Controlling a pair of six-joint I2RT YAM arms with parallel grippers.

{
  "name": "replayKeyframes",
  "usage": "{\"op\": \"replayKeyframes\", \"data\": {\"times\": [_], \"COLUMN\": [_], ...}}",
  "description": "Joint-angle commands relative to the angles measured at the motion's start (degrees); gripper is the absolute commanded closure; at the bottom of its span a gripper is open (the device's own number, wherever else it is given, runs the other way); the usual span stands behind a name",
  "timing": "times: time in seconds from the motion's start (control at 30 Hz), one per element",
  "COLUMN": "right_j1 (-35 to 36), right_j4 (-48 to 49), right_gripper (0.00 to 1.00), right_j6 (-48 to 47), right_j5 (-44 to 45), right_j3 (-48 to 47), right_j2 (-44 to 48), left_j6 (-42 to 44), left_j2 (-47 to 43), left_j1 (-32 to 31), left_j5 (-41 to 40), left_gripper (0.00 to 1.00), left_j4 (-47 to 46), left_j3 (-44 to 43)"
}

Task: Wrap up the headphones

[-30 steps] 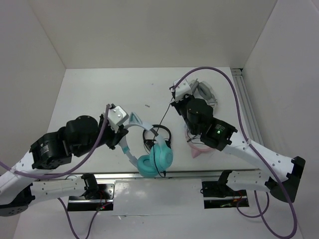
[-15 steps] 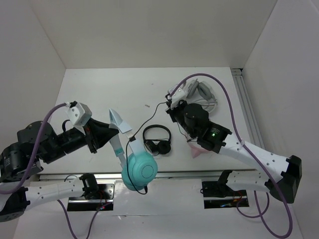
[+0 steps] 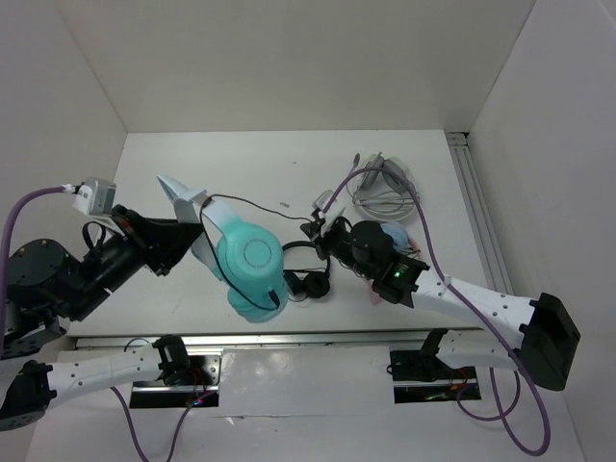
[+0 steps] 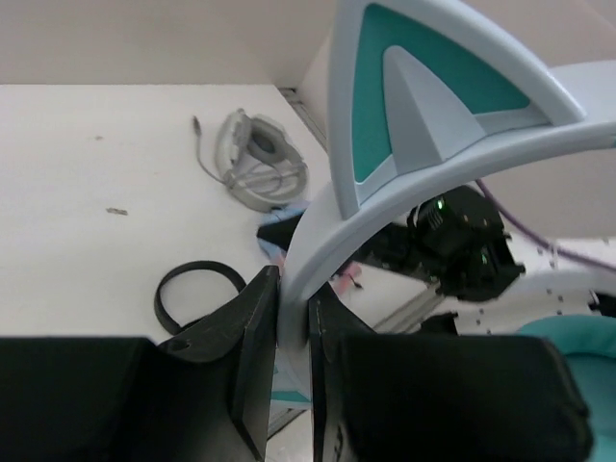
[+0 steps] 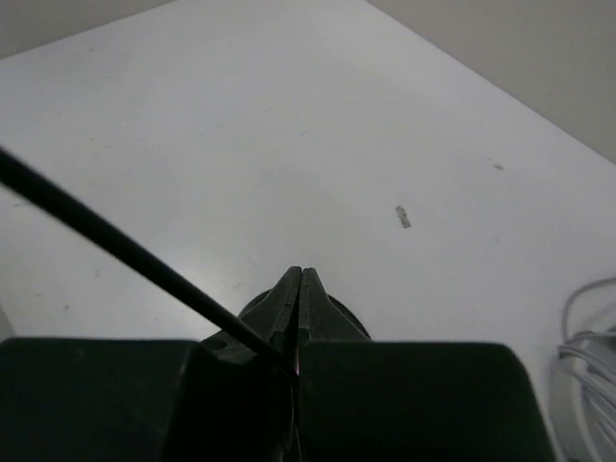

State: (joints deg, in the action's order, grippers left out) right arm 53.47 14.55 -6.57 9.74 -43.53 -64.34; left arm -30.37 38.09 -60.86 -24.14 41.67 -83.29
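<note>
The teal headphones [image 3: 248, 260] hang in the air over the table's front left, one cat ear [image 3: 178, 192] pointing up-left. My left gripper [image 3: 185, 243] is shut on their white headband [image 4: 322, 217], which runs up between the jaws to the cat ear [image 4: 423, 91]. The thin dark cable [image 3: 274, 206] stretches from the headband right to my right gripper [image 3: 320, 223]. In the right wrist view the right gripper [image 5: 300, 281] is shut on that cable [image 5: 115, 241], which enters from the left.
A small black pair of headphones [image 3: 306, 274] lies just under the right gripper. A pink and blue pair [image 3: 388, 236] is mostly hidden beneath the right arm. A grey-white cable bundle [image 3: 385, 188] sits at the back right, near a rail [image 3: 474, 192].
The left arm has lifted the headphones and swung them left and back, turning the cup face-up. The right gripper has come forward and left, keeping hold of the cable.
</note>
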Motion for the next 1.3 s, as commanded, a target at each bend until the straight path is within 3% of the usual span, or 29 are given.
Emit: {"op": "replayKeyframes", "data": {"times": [0.0, 0.13, 0.4, 0.63, 0.9, 1.07, 1.27], "right_j1": [-0.3, 0.5, 7.8, 14.7, 21.2, 23.8, 24.9], "right_j4": [10.1, 12.3, 14.1, 10.0, 10.8, 11.8, 11.3], "right_gripper": [0.95, 0.95, 0.95, 0.95, 0.86, 0.79, 0.76], "right_j6": [3.0, 5.4, 6.0, 4.5, 6.5, 7.2, 8.4], "right_j5": [-9.6, -18.9, -24.5, -26.1, -26.7, -27.7, -28.9], "right_j3": [1.5, 2.6, 3.7, 0.2, 1.4, 0.8, 0.2], "right_j2": [-2.2, -3.5, -1.3, -0.8, 1.0, 1.6, 2.7], "left_j6": [-11.5, -18.2, -26.0, -22.8, -16.2, -18.1, -20.6], "left_j2": [-1.0, 1.4, 4.4, 10.6, 15.9, 15.1, 14.4], "left_j1": [-0.1, -0.1, -0.1, -0.1, -0.1, 2.0, 6.0], "left_j5": [-13.4, -22.6, -34.4, -43.9, -54.9, -53.7, -52.7], "left_gripper": [1.0, 1.0, 1.0, 1.0, 1.0, 1.0, 1.0], "left_j4": [-7.9, -6.0, -5.2, -5.2, -6.1, -6.6, -3.7], "left_j3": [-3.2, -4.0, -2.7, -7.0, -9.1, -0.5, 2.9]}}
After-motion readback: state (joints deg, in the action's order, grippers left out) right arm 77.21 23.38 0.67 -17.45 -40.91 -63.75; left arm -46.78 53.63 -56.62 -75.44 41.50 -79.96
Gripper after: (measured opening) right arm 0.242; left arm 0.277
